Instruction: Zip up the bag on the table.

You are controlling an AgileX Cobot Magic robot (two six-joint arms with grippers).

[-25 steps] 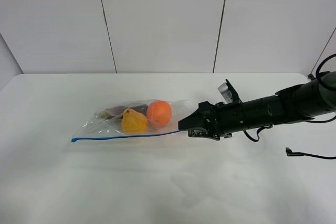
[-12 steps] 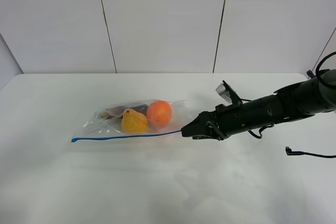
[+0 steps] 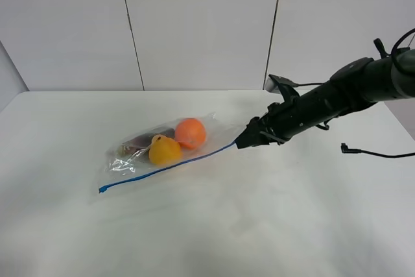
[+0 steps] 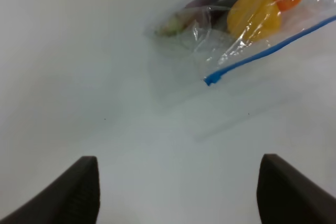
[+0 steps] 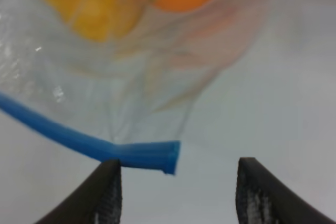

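The bag [image 3: 167, 150] lies flat on the table [image 3: 272, 218], left of centre, its blue seal strip [image 3: 165, 167] running diagonally, with an orange fruit [image 3: 190, 132] and a yellow fruit [image 3: 165, 151] inside. The strip's near end sits at the right gripper [image 3: 241, 143], just off one fingertip in the wrist view, the jaws partly open and apparently holding nothing. The light bag could drag or swing instead of sealing, since the left gripper [image 4: 176, 192] hovers wide open and well apart, pinning nothing.

Both claws [image 4: 176, 192] [image 5: 176, 192] agape.
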